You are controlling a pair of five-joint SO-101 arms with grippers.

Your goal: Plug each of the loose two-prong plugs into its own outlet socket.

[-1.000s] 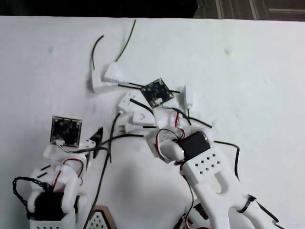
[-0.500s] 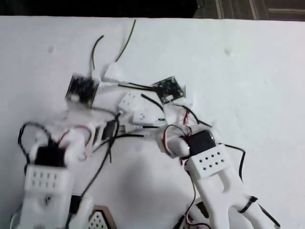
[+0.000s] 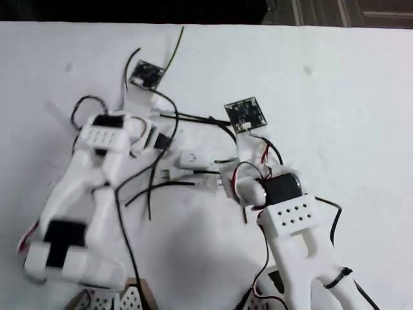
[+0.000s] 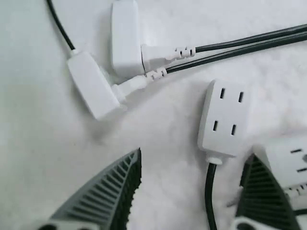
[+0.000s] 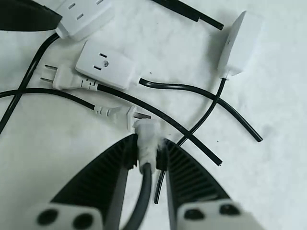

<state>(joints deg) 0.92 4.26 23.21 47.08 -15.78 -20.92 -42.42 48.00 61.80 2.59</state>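
Observation:
My right gripper [image 5: 147, 143] is shut on a small white cord end [image 5: 148, 135]; plug or socket, I cannot tell. The prongs of a loose white plug [image 5: 125, 114] touch its tip. Another loose two-prong plug [image 5: 65, 78] lies beside a white socket [image 5: 103, 67]. In the high view that gripper [image 3: 222, 181] sits just right of the socket [image 3: 193, 159] and plug [image 3: 165, 174]. My left gripper [image 4: 189, 191] is open, low over a four-slot white socket [image 4: 224, 117] that lies between its fingers. Two white blocks [image 4: 125, 38] beyond hold plugged-in cords.
Black cords [image 3: 150, 187] cross the table between the arms. A white block [image 5: 241, 42] on a cord lies past the right gripper. Another socket [image 4: 293, 160] touches the left gripper's finger. Open white table [image 3: 342, 84] stretches to the right and back.
The left arm has swung up from the near left edge to over the sockets. The right arm has shifted a little right and farther back, still holding the cord end.

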